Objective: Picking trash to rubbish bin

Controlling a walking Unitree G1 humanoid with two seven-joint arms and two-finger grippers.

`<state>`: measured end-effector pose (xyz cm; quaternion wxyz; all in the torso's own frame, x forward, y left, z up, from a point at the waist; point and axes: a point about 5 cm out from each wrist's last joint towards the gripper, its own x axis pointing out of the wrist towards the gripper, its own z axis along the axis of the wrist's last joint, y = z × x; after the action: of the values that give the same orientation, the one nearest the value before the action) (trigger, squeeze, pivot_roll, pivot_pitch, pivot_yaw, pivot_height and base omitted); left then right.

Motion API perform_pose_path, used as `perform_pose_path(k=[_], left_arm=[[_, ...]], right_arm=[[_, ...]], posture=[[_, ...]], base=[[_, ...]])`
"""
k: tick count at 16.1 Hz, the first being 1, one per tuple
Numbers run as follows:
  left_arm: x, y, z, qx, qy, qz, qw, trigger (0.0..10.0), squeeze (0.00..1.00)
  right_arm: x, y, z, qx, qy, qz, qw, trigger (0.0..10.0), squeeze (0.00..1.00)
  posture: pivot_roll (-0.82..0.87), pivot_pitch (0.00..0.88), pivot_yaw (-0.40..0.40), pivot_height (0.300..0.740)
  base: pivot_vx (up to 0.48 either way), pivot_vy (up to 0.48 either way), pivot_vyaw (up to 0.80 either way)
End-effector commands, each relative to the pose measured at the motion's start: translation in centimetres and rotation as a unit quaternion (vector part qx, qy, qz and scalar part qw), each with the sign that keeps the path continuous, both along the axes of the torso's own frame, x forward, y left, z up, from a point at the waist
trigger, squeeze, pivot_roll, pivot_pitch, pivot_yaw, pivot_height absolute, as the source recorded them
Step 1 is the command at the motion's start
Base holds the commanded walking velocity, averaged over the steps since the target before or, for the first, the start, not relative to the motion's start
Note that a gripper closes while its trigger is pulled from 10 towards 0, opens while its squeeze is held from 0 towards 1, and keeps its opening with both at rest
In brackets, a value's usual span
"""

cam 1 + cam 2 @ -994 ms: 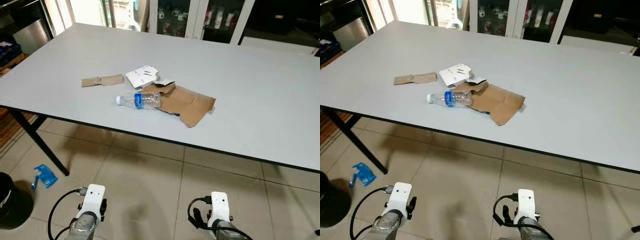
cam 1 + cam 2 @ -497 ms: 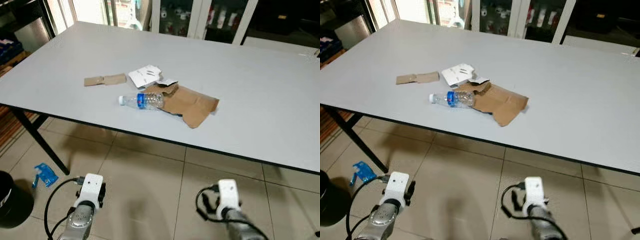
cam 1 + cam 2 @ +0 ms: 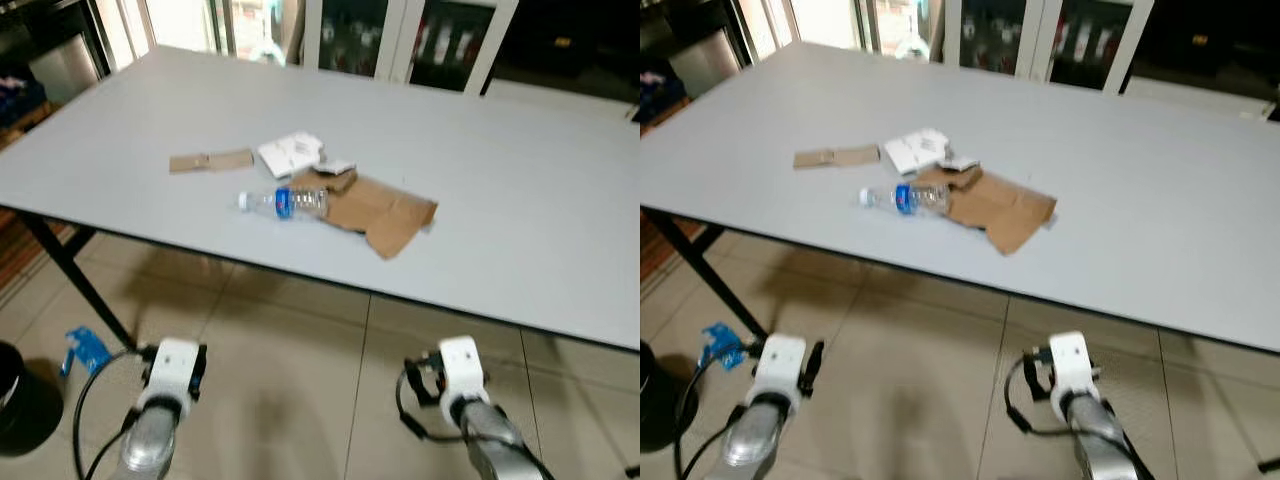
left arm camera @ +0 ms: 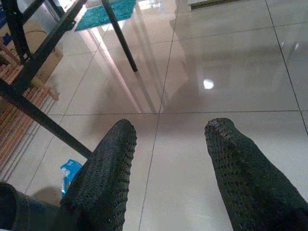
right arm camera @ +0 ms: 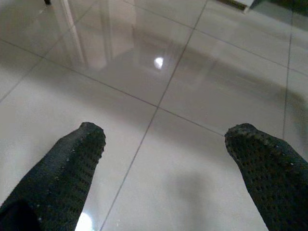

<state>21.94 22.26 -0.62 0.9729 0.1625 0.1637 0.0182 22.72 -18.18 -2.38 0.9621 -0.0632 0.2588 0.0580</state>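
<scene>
At the bottom of the frame both arms hang low over the tiled floor point(image 3: 300, 400). The left gripper point(image 4: 168, 159) and right gripper point(image 5: 163, 159) each spread their fingers wide, holding nothing. At lower left lies a blue scrap point(image 3: 85, 348). Farther up, centre-left on the grey table point(image 3: 520, 180), a plastic bottle point(image 3: 285, 202) touches brown cardboard point(image 3: 380, 212), white paper point(image 3: 290, 153) beyond.

Right gripper point(image 5: 163, 137), fingers apart, above glossy tiled floor point(image 5: 192, 86).
</scene>
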Motion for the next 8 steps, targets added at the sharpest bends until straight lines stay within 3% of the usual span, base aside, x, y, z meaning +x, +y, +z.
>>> perform_pose_path(k=[1,4,7,8], left_arm=[[-0.3,-0.3,0.3,0.002,-0.002,-0.014,1.000,10.0,0.00],[-2.0,-0.4,1.7,0.003,-0.022,-0.009,1.000,10.0,0.00],[-2.5,-0.3,3.9,0.016,-0.055,-0.010,0.998,10.0,0.00],[-2.4,-0.4,5.6,0.030,-0.084,-0.013,0.996,10.0,0.00]], right_arm=[[-0.3,-0.3,0.3,-0.014,0.008,0.000,1.000,10.0,0.00],[-2.5,-0.8,1.4,-0.034,0.023,-0.020,0.999,10.0,0.00],[-3.1,-1.3,3.5,-0.035,-0.008,-0.044,0.998,10.0,0.00],[-2.8,-1.7,5.8,-0.041,-0.056,-0.069,0.995,10.0,0.00]], posture=[[-0.04,0.041,-0.055,0.740],[-0.04,0.048,-0.058,0.740],[-0.04,0.054,-0.060,0.740],[-0.04,0.058,-0.060,0.740]], base=[[0.000,0.000,0.00],[0.000,0.000,0.00],[0.000,0.000,0.00],[0.000,0.000,0.00]])
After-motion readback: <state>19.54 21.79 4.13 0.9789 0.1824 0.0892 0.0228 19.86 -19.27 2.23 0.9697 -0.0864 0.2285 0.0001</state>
